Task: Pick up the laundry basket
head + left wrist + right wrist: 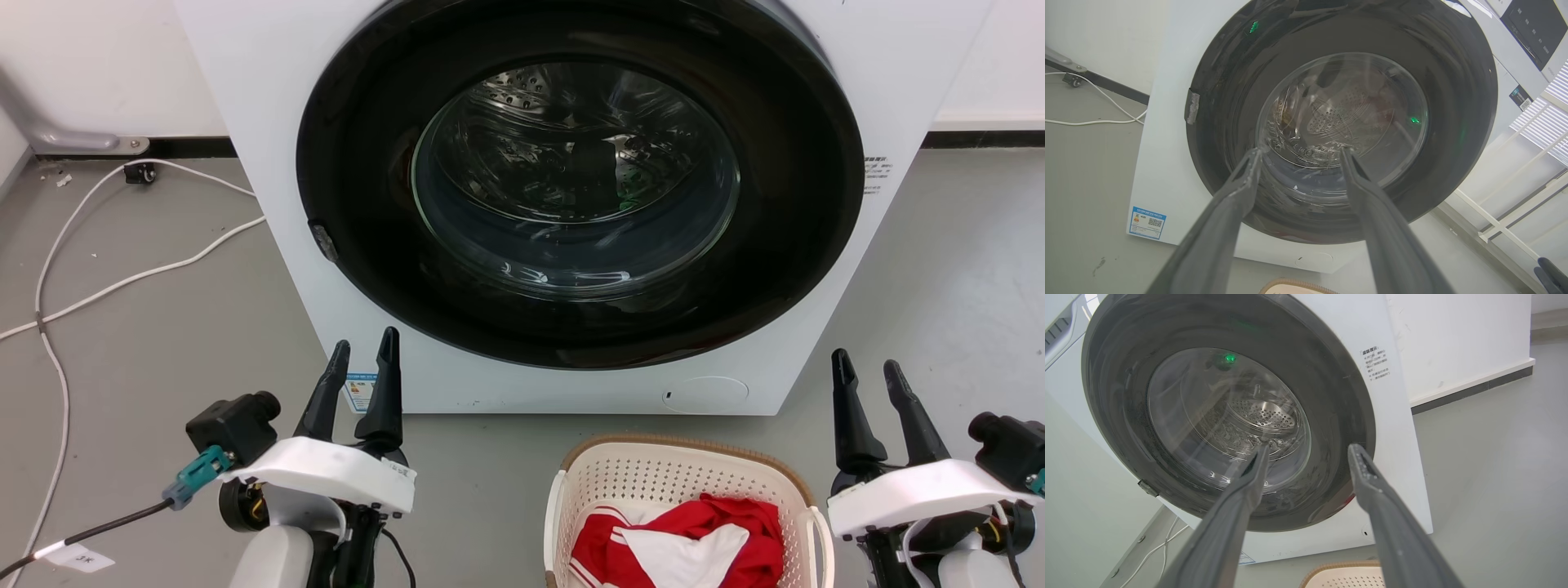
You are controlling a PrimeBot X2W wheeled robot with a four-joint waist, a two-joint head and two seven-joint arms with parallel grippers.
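The laundry basket (653, 474) is cream-white perforated plastic with a brown rim and stands on the floor at the bottom centre-right of the head view, holding a red and white garment (678, 543). Its rim edge peeks in at the bottom of the left wrist view as the laundry basket (1294, 286) and of the right wrist view as the laundry basket (1343, 573). My left gripper (363, 351) hovers open well to the basket's left. My right gripper (867, 367) stands open just beyond the basket's right handle (816, 531). Both hold nothing.
A white front-loading washer (269, 163) with a shut dark round door (571, 188) stands right behind the basket. White cables (122, 282) trail over the grey floor at the left. A white wall with dark skirting (980, 139) runs behind.
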